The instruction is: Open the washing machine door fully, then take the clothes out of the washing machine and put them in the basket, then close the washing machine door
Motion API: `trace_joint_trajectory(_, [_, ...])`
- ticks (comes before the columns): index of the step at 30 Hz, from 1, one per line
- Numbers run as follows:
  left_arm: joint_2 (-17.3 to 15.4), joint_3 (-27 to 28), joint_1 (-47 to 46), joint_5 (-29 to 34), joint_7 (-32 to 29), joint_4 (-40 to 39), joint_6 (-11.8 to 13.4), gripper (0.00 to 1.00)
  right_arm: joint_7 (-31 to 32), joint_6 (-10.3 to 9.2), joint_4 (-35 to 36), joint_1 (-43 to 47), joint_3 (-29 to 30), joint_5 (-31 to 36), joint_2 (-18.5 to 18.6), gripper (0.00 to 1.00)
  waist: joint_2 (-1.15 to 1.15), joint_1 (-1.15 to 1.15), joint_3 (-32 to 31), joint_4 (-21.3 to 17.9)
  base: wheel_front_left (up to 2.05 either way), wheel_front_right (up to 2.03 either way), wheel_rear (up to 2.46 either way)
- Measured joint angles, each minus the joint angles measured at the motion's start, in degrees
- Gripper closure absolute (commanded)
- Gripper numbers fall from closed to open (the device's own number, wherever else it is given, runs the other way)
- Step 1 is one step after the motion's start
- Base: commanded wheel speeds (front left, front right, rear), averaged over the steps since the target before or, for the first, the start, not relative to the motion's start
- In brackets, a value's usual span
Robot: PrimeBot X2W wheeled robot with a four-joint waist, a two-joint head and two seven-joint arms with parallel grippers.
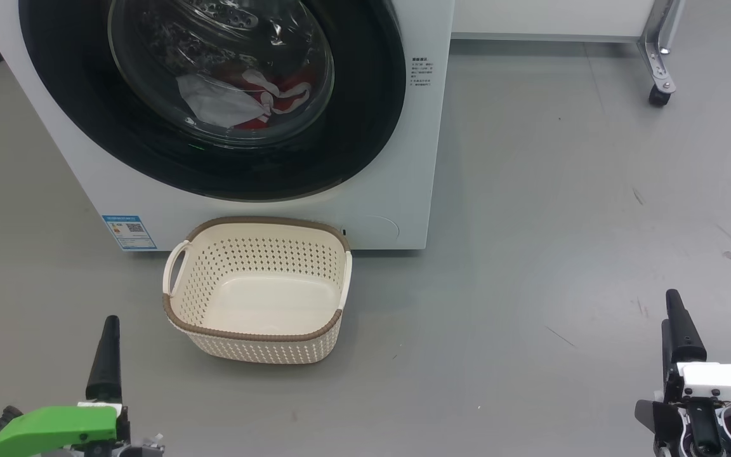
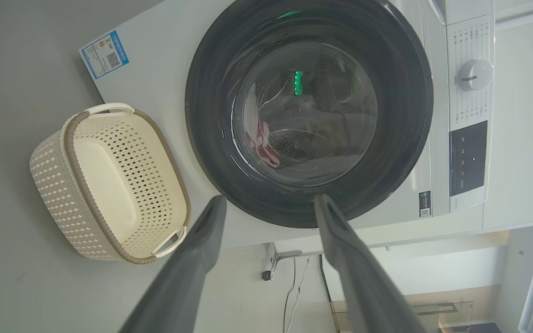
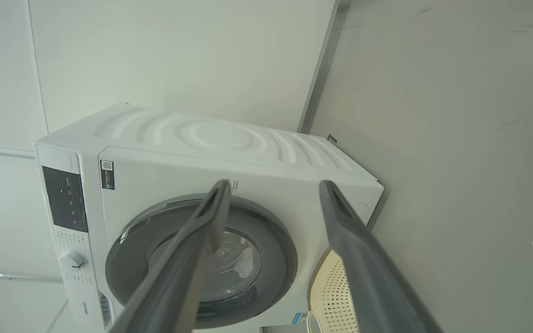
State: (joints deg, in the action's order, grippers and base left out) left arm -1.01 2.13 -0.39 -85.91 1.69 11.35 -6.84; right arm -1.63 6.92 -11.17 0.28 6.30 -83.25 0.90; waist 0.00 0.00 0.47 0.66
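The left gripper (image 2: 270,198) hangs low at the left, its fingers (image 2: 188,268) spread wide and empty (a green housing (image 1: 54,428) sits behind them). The right gripper (image 3: 275,182), low at the right, looks equally spread, gripping nothing.

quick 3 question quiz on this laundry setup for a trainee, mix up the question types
1. True or false: the basket is empty.
2. The clothes are: A on the floor; B inside the washing machine, behind the shut washing machine door; C draped over a handle.
3. Fill in: the left end effector and the right end effector both stand ___.
Key: 1 true; 2 B; 3 open.
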Motion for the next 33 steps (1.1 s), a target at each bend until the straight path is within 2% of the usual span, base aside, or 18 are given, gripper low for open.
trace_joint_trajectory(13, [-0.03, 0.88, -0.20, 6.84, 1.64, -2.61, -0.01, 0.00, -1.75, 0.01, 3.43, -0.14, -0.48, 6.88, 0.35, 0.00, 0.00, 0.00, 0.02, 0.23, 0.00, 0.00, 0.00])
trace_joint_trajectory(16, [-0.23, 1.27, -0.20, 10.50, 2.34, -2.96, -0.01, 0.00, -2.31, 0.01, 3.99, -0.14, -0.74, 8.87, 0.42, 0.00, 0.00, 0.00, 0.07, 0.31, 0.00, 0.00, 0.00])
trace_joint_trajectory(33, [-1.40, -4.27, -0.20, 27.89, 5.03, -5.64, -0.02, 0.00, -5.17, -0.10, 5.60, -0.10, -4.44, 23.27, 2.32, 0.00, 0.00, 0.00, 0.48, 0.48, 0.00, 0.00, 0.00])
